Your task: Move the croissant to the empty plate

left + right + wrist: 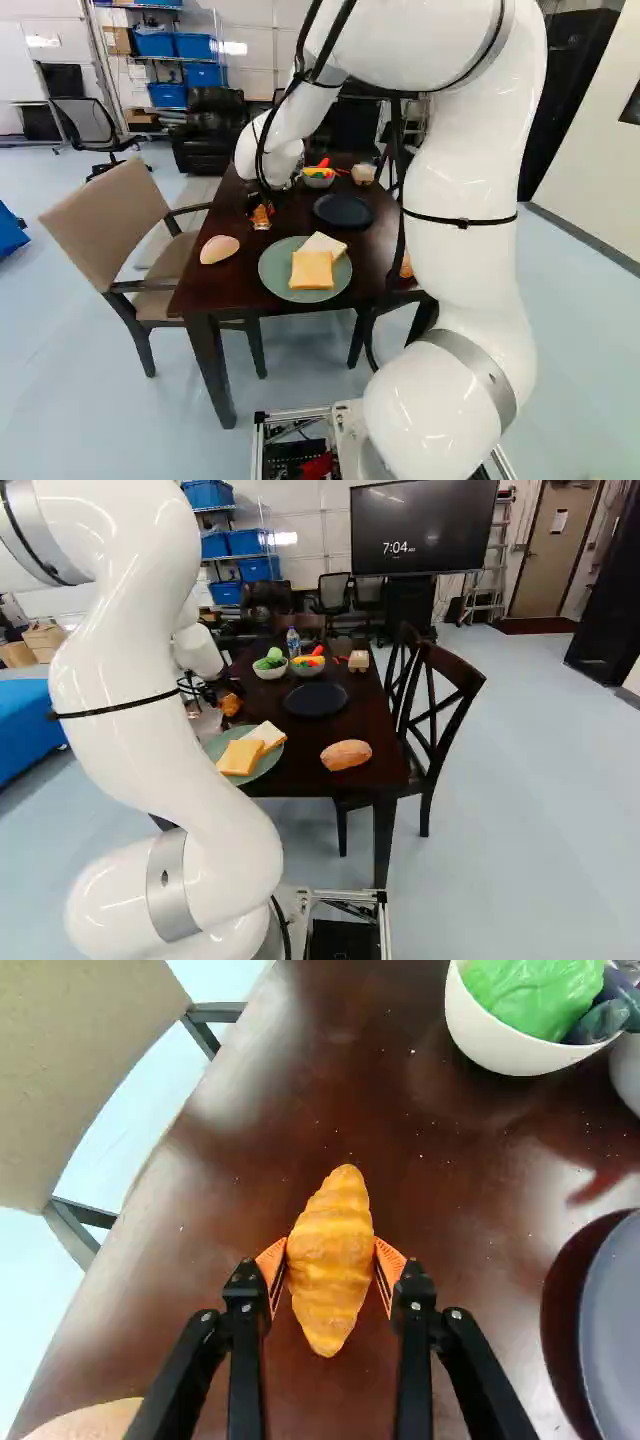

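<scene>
Pincer clamped on the croissant over the table

The pincer (261,212) has its two orange pads pressed against the croissant (331,1260), one on each side, near the middle of its length. The croissant points lengthwise away from the wrist, both ends showing beyond the pads. Whether it touches the wooden table (400,1150) or hangs just above it, I cannot tell.

The dark plate (316,699), bare on top, lies to the right of the pincer. Nearer the base than the pincer sits the green plate (275,284), with two slices of bread (311,272) overlapping on it. The pale bun (220,249) is nearer the base and left of the pincer, and the long roll (346,754) is nearer the base and well to its right.

Farther ahead of the pincer stand the bowl of green leaves (488,1042), the bowl of vegetables (307,668) and the bottle (293,642). The padded chair (108,228) is on the pincer's left, beside the table.
</scene>
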{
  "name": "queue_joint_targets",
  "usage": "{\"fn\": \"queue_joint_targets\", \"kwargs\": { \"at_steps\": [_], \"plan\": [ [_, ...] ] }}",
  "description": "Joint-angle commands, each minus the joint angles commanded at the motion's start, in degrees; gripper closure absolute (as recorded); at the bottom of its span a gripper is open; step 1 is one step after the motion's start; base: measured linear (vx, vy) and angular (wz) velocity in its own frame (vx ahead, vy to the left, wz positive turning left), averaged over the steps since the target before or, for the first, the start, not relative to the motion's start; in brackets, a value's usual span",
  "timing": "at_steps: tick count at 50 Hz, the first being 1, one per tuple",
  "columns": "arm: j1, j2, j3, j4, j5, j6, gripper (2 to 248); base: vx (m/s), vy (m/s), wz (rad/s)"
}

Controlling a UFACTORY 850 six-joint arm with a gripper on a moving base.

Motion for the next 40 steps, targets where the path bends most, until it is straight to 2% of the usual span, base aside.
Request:
{"fn": "queue_joint_targets", "kwargs": {
  "at_steps": [18,40],
  "plan": [
    [-0.47,3.11,1.06,0.00,-1.12,0.00,114,0.000,0.000,0.000],
    [-2.90,8.03,3.48,0.00,-4.01,0.00,114,0.000,0.000,0.000]
  ]
}}
